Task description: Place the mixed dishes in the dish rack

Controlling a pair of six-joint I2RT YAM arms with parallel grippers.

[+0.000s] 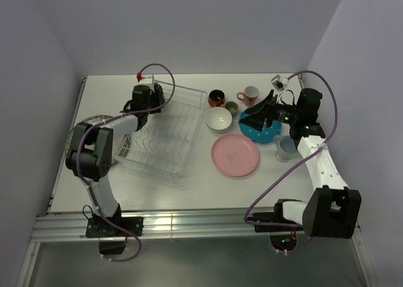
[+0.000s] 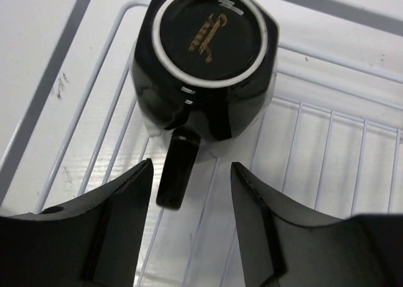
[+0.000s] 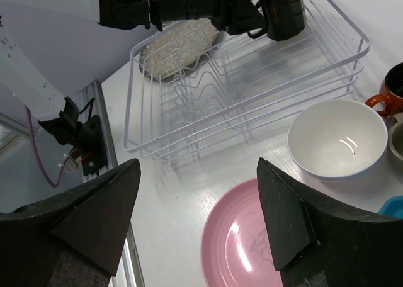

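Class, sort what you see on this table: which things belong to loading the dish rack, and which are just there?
Belongs: dish rack, black mug, white bowl, pink plate, teal plate, speckled plate, red mug, pink mug, beige mug, pale blue mug.
Just there: purple cable, metal rail.

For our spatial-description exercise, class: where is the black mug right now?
In the left wrist view the black mug sits upside down in a corner of the dish rack, its handle pointing between the left arm's open fingers.
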